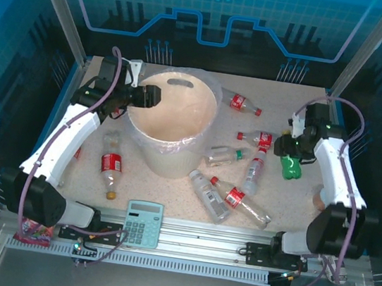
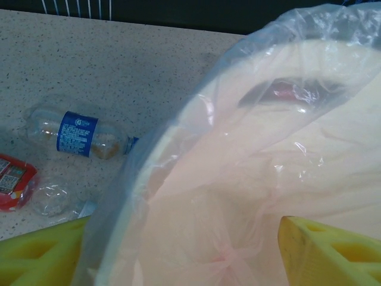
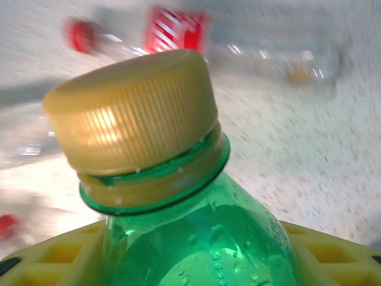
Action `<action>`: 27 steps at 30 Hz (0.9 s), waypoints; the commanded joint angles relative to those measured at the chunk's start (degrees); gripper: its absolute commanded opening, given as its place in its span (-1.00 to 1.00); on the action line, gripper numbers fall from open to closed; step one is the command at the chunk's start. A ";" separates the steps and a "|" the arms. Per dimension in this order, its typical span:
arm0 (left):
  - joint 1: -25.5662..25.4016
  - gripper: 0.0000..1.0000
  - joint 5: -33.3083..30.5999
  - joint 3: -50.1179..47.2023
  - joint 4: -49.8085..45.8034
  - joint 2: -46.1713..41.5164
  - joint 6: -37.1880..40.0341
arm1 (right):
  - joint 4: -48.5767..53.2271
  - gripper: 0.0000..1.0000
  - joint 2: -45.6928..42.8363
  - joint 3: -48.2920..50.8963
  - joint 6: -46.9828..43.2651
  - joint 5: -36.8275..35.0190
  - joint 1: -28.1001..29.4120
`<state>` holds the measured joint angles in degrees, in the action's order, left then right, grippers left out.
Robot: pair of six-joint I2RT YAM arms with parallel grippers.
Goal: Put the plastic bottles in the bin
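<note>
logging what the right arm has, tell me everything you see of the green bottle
The green bottle is translucent green plastic with a ribbed yellowish cap on, a green ring below it and droplets inside. The right gripper clasps its body between yellow fingers, over the table's right side.

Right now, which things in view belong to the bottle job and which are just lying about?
Job: red-labelled clear plastic bottles; blue-labelled clear plastic bottle; green plastic bottle with yellowish cap, in the right hand; large round cream-white plastic bin.
Lying about: pale blue calculator; pink snack packet.
</note>
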<state>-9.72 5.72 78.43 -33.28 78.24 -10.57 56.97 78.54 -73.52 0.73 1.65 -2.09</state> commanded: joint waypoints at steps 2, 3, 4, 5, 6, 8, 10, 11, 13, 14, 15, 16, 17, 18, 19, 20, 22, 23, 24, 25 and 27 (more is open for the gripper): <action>-0.13 0.57 -0.98 4.67 -2.74 -2.11 -0.24 | -0.90 -0.38 -7.24 -7.49 3.47 7.13 6.25; -0.13 0.59 -0.72 5.57 -3.12 -2.17 -0.24 | -1.75 -0.38 -8.11 -9.22 4.19 7.14 8.17; -0.13 0.60 -0.55 6.42 -3.48 -2.21 -0.24 | -2.31 -0.38 -8.59 -10.70 4.66 7.15 9.81; -0.13 0.62 -0.37 7.55 -3.87 -2.24 -0.16 | -2.85 -0.38 -8.88 -12.44 5.12 6.98 11.78; -0.08 0.65 -0.13 8.78 -4.54 -2.21 0.04 | -3.52 -0.38 -9.09 -14.16 5.71 6.34 13.70; -0.13 0.67 -0.42 11.45 -6.13 -1.95 0.90 | -4.91 -0.38 -9.04 -17.28 6.53 5.68 17.20; -0.04 0.70 -1.49 13.87 -7.83 -1.86 2.20 | -7.36 -0.39 -8.85 -19.84 7.35 5.71 20.74; 0.21 0.71 -2.10 14.85 -8.49 -1.99 2.85 | -8.64 -0.39 -8.48 -21.19 7.74 6.18 22.70; 0.93 0.68 -3.02 15.73 -9.56 -2.53 3.66 | -10.65 -0.39 -7.00 -24.08 8.22 7.07 26.70; 1.47 0.64 -3.32 15.73 -10.06 -3.02 3.77 | -11.27 -0.39 -5.81 -25.69 8.07 7.22 29.11; 2.31 0.60 -3.21 15.22 -10.42 -3.67 3.63 | -11.80 -0.39 -4.39 -27.43 7.82 7.13 31.65; 2.96 0.57 -2.81 14.45 -10.45 -4.27 3.35 | -11.97 -0.39 -3.05 -29.00 7.30 7.06 33.71; 3.54 0.53 -2.44 13.25 -10.38 -5.10 2.94 | -11.99 -0.39 -1.28 -31.02 6.78 6.76 35.83; 4.00 0.47 -2.05 11.93 -10.23 -5.88 2.52 | -12.01 -0.39 0.47 -33.01 6.25 6.55 37.70; 4.11 0.43 -1.58 10.83 -10.15 -6.38 2.11 | -11.78 -0.39 2.01 -34.81 5.76 6.52 39.10; 4.11 0.39 -0.66 9.58 -10.34 -6.79 1.81 | -11.50 -0.39 4.17 -36.83 5.31 6.44 40.55; 4.12 0.31 1.17 7.42 -10.67 -7.52 0.72 | -11.17 -0.39 7.80 -40.41 4.44 6.67 43.01; 4.14 0.27 1.91 6.04 -10.59 -8.02 0.08 | -10.72 -0.39 10.26 -42.53 4.20 7.06 43.96; 4.12 0.23 2.57 4.80 -10.60 -8.47 -0.45 | -10.13 -0.39 12.65 -44.62 3.95 7.27 44.79; 4.12 0.17 2.86 3.72 -10.50 -8.83 -0.87 | -9.38 -0.38 14.65 -46.41 3.74 7.40 45.49; 4.12 0.05 3.64 1.33 -9.74 -9.63 -1.69 | -6.82 -0.38 19.71 -51.00 3.19 7.19 46.77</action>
<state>-5.74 6.55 82.50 -42.11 70.19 -10.46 47.20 93.58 -119.50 5.54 8.16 42.92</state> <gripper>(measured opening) 0.539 0.581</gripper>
